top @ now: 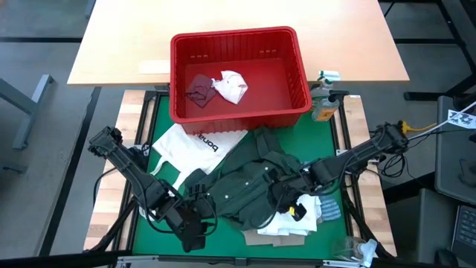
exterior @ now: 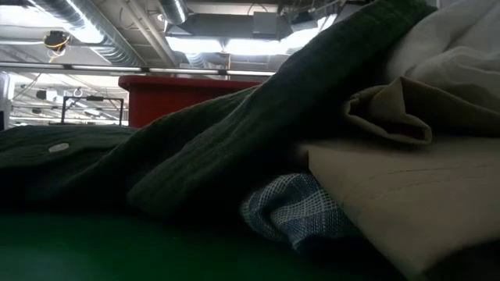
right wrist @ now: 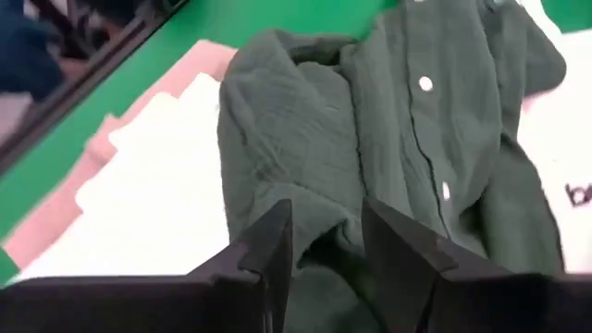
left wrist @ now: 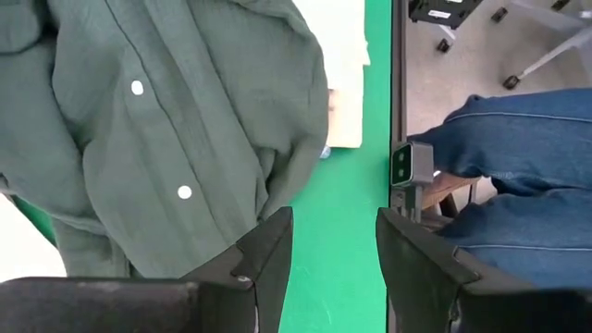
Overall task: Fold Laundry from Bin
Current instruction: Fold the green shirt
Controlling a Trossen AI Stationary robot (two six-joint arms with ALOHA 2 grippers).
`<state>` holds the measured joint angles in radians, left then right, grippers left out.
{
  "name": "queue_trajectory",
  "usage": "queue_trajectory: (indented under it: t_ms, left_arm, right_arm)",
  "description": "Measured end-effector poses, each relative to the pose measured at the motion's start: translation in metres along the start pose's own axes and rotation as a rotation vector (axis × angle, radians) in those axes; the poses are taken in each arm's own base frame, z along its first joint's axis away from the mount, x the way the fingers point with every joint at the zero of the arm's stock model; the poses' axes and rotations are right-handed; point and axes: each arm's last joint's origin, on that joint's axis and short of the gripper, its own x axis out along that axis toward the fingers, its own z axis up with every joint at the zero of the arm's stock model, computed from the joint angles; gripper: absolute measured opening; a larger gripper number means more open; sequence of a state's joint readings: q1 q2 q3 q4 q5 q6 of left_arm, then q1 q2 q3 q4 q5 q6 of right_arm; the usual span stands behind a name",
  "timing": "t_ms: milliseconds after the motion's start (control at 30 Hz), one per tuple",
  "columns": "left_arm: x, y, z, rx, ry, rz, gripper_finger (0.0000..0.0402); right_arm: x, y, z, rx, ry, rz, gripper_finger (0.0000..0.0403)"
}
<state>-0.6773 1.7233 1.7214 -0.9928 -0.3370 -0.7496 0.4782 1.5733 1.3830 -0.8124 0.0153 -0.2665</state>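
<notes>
The dark green button shirt [top: 245, 186] lies crumpled in the middle of the green mat, partly over a folded stack of white, tan and blue-striped cloth [top: 297, 222]. My left gripper [left wrist: 333, 264] stands open at the near left [top: 195, 238], beside the shirt's near edge [left wrist: 231, 185], with only mat between its fingers. My right gripper [right wrist: 326, 245] is open over the shirt's right part [top: 288, 199]. The red bin [top: 238, 113] at the far side holds a maroon piece [top: 198, 89] and a white piece [top: 232, 85]. My right gripper comes slanting down from the table's right, and a bunched fold of the green shirt [right wrist: 324, 222] shows between its two fingers. Whether the fingers touch that fold I cannot tell.
A white tote bag with black lettering [top: 190, 145] lies flat left of the shirt. A bottle [top: 323, 104] stands by the bin's right corner. Beyond the table's near edge, a person's legs in jeans [left wrist: 518, 157] show. In the low view, folded tan cloth [exterior: 406, 195] and blue checked cloth [exterior: 293, 207] fill the foreground.
</notes>
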Motion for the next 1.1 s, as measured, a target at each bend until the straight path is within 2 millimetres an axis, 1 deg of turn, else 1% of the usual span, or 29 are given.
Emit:
queue_trajectory:
  t_ms: [100, 200, 467, 767, 1033, 1100]
  left_arm:
    - [0.000, 0.001, 0.001, -0.009, -0.001, 0.002, 0.0151]
    - [0.000, 0.001, 0.001, -0.010, -0.004, 0.006, 0.0151]
    - [0.000, 0.001, 0.001, -0.011, -0.016, 0.015, 0.0151]
    - [0.000, -0.001, 0.003, -0.020, -0.036, -0.003, 0.0151]
    - [0.000, -0.003, 0.006, -0.032, -0.060, -0.025, 0.0151]
    - [0.000, -0.004, 0.006, -0.036, -0.068, -0.033, 0.0151]
  right_arm:
    - [0.007, 0.000, 0.000, -0.080, 0.013, 0.008, 0.0131]
    - [0.013, 0.000, 0.000, -0.083, 0.037, 0.001, 0.0131]
    - [0.013, -0.001, -0.003, -0.075, 0.070, -0.034, 0.0131]
    - [0.032, 0.004, -0.008, -0.040, 0.153, 0.086, 0.0131]
    - [0.033, 0.005, -0.008, -0.034, 0.150, 0.107, 0.0130]
    - [0.032, 0.006, -0.006, -0.006, 0.144, 0.105, 0.0124]
